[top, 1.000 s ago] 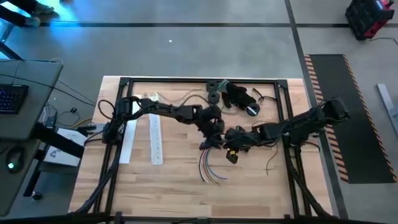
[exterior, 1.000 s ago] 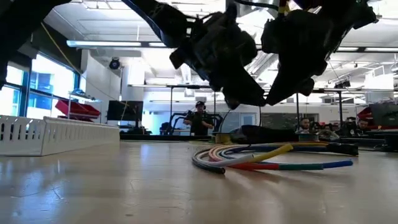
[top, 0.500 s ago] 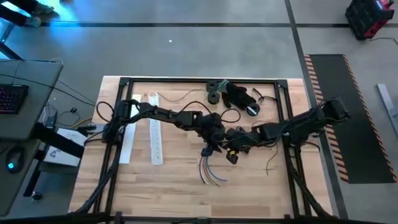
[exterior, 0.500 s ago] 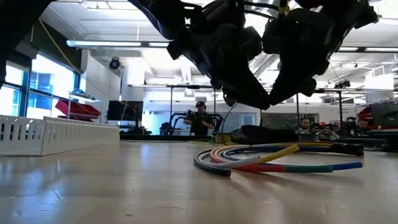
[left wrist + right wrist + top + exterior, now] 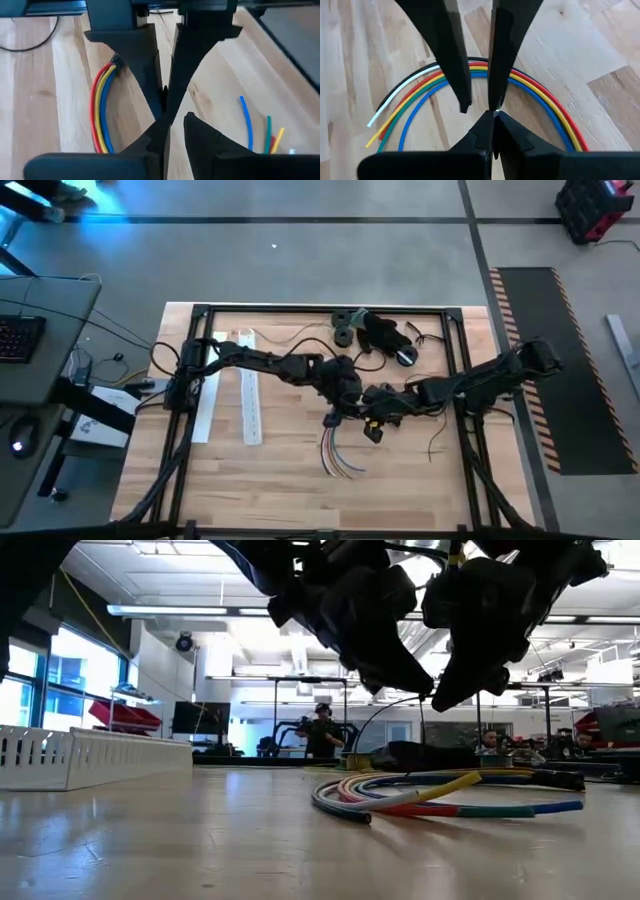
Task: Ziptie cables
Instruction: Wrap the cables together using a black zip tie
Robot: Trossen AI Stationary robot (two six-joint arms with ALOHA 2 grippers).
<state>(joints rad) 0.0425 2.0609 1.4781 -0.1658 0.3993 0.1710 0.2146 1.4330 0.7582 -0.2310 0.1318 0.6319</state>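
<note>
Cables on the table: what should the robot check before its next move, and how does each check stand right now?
1. Cables lying together on the wooden table: ok, though the loose ends fan apart.
2. Left gripper shut: ok, the fingertips meet.
3. Right gripper shut: ok, the fingertips meet.
4. Both grippers raised clear of the cables: ok in the low view.
5. Anything held in the right gripper: cannot tell.

The high view looks steeply down on the whole pale wooden slatted table (image 5: 270, 480). The low view sits at tabletop level, facing the room. Both wrist views hover close, apparently steeply downward, sharing the curved multicoloured thin cables (image 5: 430, 82), mid-frame only in the right one.
</note>
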